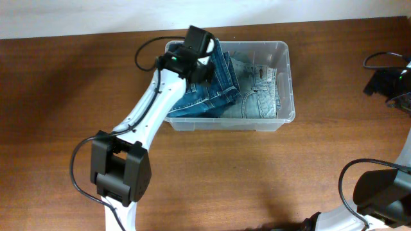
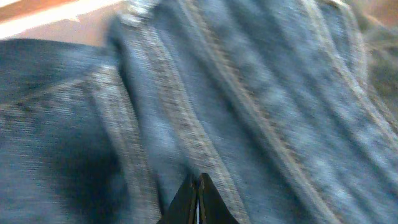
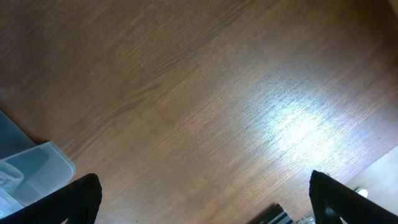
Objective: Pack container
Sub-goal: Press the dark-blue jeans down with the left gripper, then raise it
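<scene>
The container (image 1: 286,70) is a clear plastic tub at the back middle of the table. Folded blue jeans (image 1: 260,96) lie in it, with a darker denim piece (image 1: 218,86) bunched on its left side. My left gripper (image 1: 207,63) is down over the darker denim at the tub's back left. In the left wrist view its fingers (image 2: 198,186) are closed together against the denim (image 2: 261,106), with no cloth seen between the tips. My right gripper (image 1: 393,83) is at the far right edge, open and empty (image 3: 205,202) above bare table. A corner of the container (image 3: 34,171) shows at that view's lower left.
The wooden table (image 1: 257,173) spreads around the tub. The right arm's base (image 1: 379,192) and its black cable (image 1: 350,176) sit at the front right. The left arm's base (image 1: 119,170) stands at the front left.
</scene>
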You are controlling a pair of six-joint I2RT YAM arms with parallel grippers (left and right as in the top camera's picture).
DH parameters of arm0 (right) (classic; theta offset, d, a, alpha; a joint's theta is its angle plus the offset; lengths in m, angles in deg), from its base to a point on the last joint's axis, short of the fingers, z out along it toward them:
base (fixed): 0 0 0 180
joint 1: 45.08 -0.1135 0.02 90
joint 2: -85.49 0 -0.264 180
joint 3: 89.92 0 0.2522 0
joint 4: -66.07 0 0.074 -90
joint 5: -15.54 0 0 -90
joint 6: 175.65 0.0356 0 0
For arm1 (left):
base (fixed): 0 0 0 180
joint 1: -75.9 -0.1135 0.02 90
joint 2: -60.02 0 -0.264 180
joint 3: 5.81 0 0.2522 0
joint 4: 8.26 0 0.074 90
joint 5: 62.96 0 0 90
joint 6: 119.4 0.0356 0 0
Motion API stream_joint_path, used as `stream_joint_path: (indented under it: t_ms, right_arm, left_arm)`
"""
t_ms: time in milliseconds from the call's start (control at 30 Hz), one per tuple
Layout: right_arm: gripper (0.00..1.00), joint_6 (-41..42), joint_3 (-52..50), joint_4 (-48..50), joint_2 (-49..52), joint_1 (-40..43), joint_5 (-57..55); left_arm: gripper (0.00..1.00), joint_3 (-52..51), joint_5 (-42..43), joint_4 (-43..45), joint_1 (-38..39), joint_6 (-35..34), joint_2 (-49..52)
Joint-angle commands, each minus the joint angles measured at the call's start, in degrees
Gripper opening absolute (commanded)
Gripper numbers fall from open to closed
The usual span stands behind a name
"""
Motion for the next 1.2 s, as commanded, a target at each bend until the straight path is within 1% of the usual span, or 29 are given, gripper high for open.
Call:
stream_joint_path:
  t_ms: [0,167,333,500,600,733,767,833,867,933,967,1000,1033,1067,1167]
  right_arm:
    - [0.99,0.7,0.1,0.0,0.0,0.2,-0.5]
    - [0.98,0.7,0.1,0.0,0.0,0.2,-0.5]
    - [0.98,0.7,0.1,0.0,0.0,0.2,-0.5]
    - [0.98,0.7,0.1,0.0,0.0,0.2,-0.5]
    - [0.99,0.7,0.1,0.0,0.0,0.2,-0.5]
    - [0.98,0.7,0.1,0.0,0.0,0.2,-0.5]
    - [0.98,0.7,0.1,0.0,0.0,0.2,-0.5]
    - [0.99,0.7,0.1,0.0,0.0,0.2,-0.5]
    - [0.98,0.7,0.1,0.0,0.0,0.2,-0.5]
    - [0.98,0.7,0.1,0.0,0.0,0.2,-0.5]
    - [0.98,0.7,0.1,0.0,0.0,0.2,-0.5]
    - [0.98,0.7,0.1,0.0,0.0,0.2,-0.5]
    - [0.98,0.7,0.1,0.0,0.0,0.2,-0.5]
    - [0.98,0.7,0.1,0.0,0.0,0.2,-0.5]
    - [0.98,0.7,0.1,0.0,0.0,0.2,-0.5]
  left_arm:
    - [0.04,0.9,3.8,-1.1,1.2,0.9,0.3]
    - [0.04,0.8,4.3,-1.6,1.6,0.9,2.2]
    - [0.04,0.8,8.2,-2.4,1.7,0.9,4.0]
    - [0.06,1.4,8.3,-2.5,1.7,0.9,4.1]
    - [0.13,4.2,8.3,-3.5,1.7,0.9,3.6]
    - [0.19,8.0,8.2,-5.3,1.7,0.9,1.6]
    - [0.26,9.2,8.2,-5.6,1.5,1.0,0.4]
    - [0.44,10.4,7.1,-5.7,1.3,0.9,-1.7]
    - [0.49,10.8,5.3,-5.7,1.2,0.9,-2.9]
    - [0.51,11.0,-0.6,-6.1,1.0,0.9,-6.1]
    - [0.56,11.0,-2.6,-6.6,0.8,0.9,-7.3]
    - [0.64,11.0,-5.2,-7.4,0.6,0.9,-8.6]
    - [0.68,11.0,-7.3,-8.4,0.4,0.9,-9.8]
    - [0.79,11.0,-9.9,-10.2,0.0,0.9,-11.6]
    - [0.85,11.0,-12.4,-13.5,-1.0,0.9,-14.8]
